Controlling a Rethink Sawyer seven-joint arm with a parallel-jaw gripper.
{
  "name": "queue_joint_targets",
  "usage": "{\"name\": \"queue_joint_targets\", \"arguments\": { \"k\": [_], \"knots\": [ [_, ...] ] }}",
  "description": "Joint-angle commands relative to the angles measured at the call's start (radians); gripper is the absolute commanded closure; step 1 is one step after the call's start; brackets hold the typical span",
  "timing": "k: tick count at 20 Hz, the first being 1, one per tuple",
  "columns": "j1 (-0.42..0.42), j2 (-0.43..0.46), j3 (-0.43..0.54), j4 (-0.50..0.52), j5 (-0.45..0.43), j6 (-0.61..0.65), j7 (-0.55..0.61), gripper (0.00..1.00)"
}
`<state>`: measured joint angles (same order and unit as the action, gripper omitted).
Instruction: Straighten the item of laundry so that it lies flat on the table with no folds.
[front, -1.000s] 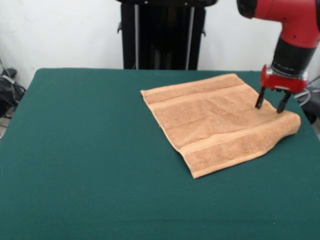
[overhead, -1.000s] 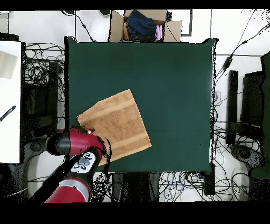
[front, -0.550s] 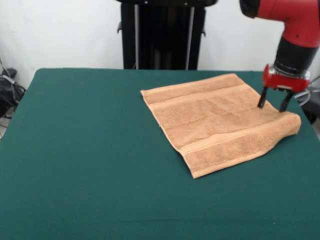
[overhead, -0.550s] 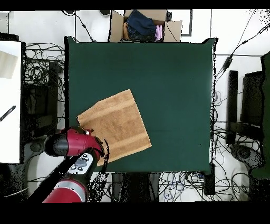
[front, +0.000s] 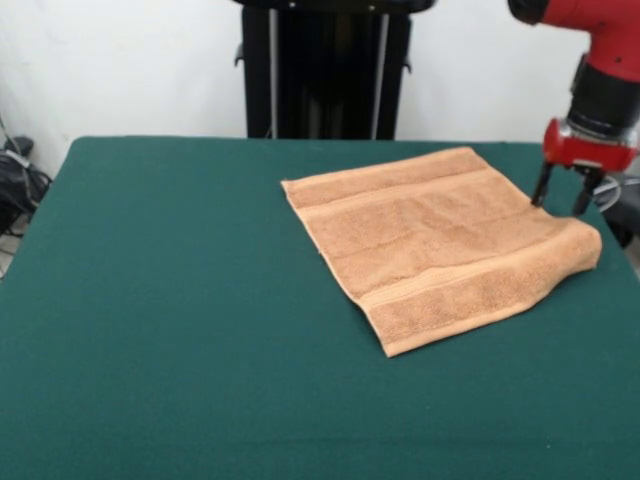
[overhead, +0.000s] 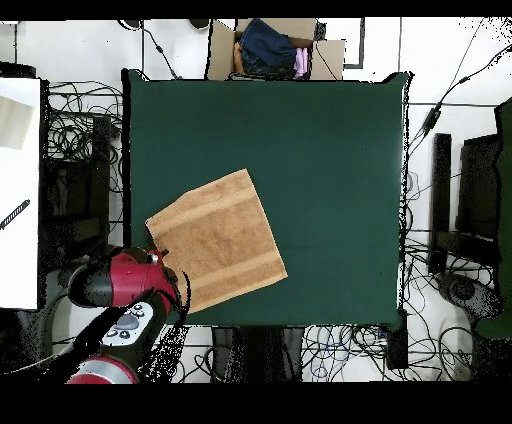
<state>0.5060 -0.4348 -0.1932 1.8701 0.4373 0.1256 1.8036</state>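
The item of laundry (front: 440, 245), an orange-tan towel with band stripes, lies spread on the right side of the green table (front: 180, 300). Its right corner is rolled under into a rounded fold. In the overhead view the towel (overhead: 215, 240) sits near the table's (overhead: 320, 180) lower left corner. My gripper (front: 559, 206) hangs open and empty just above the towel's far right edge, fingers pointing down. From overhead the red arm (overhead: 125, 280) covers the gripper at the table's edge.
A cardboard box of clothes (overhead: 270, 48) stands beyond the table's top edge in the overhead view. Cables (overhead: 80, 130) lie on the floor around the table. A white surface (overhead: 18, 190) is at the left.
My gripper has drifted outward from over the towel to its edge. The towel has not moved.
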Motion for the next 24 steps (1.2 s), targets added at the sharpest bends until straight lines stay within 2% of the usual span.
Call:
{"name": "queue_joint_targets", "arguments": {
  "k": [1,12,19,24],
  "knots": [
    [0.027,0.081,-0.043,-0.064,0.089,0.005,0.277,0.0],
    [-0.026,0.071,-0.034,-0.045,0.047,-0.012,0.212,0.0],
    [-0.012,0.115,-0.042,-0.078,0.065,-0.053,0.229,0.0],
    [-0.012,0.11,-0.041,-0.075,0.066,-0.044,0.231,0.0]
  ]
}}
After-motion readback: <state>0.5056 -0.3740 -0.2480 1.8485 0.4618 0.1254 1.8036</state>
